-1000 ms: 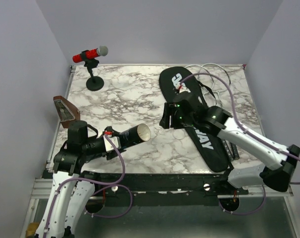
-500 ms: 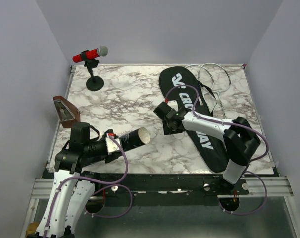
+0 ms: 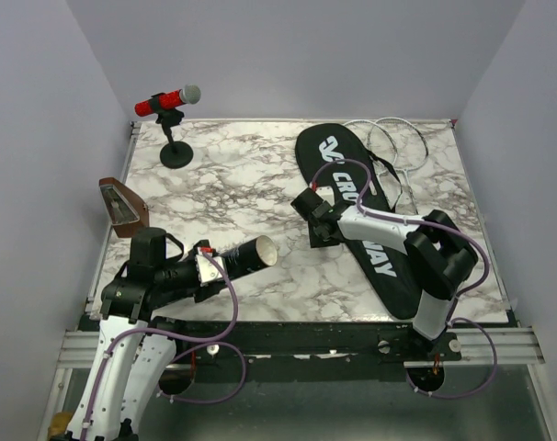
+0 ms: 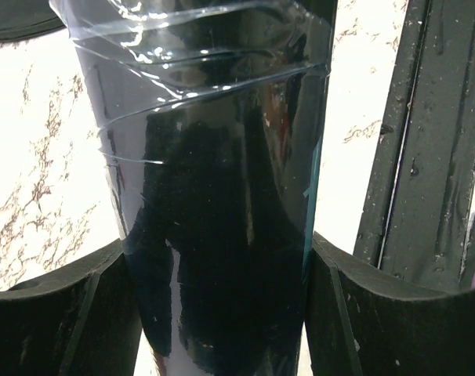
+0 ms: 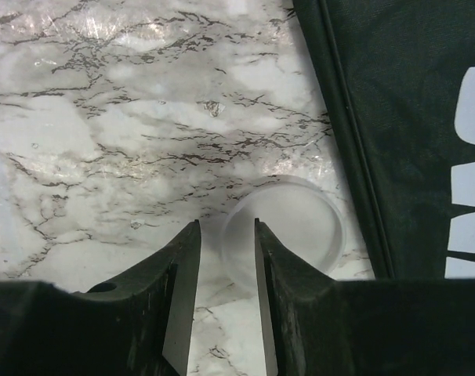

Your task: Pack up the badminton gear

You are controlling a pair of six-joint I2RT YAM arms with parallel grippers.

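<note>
Left jaws clamping black tube, right jaws straddling clear lid rim

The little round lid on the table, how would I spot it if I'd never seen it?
Find the big black bag with white letters on the marble table. Just beside its edge, on the side toward the table's middle, the lid lies flat at the tips of the right gripper. It is the only round see-through thing; the things near it are black.
</note>
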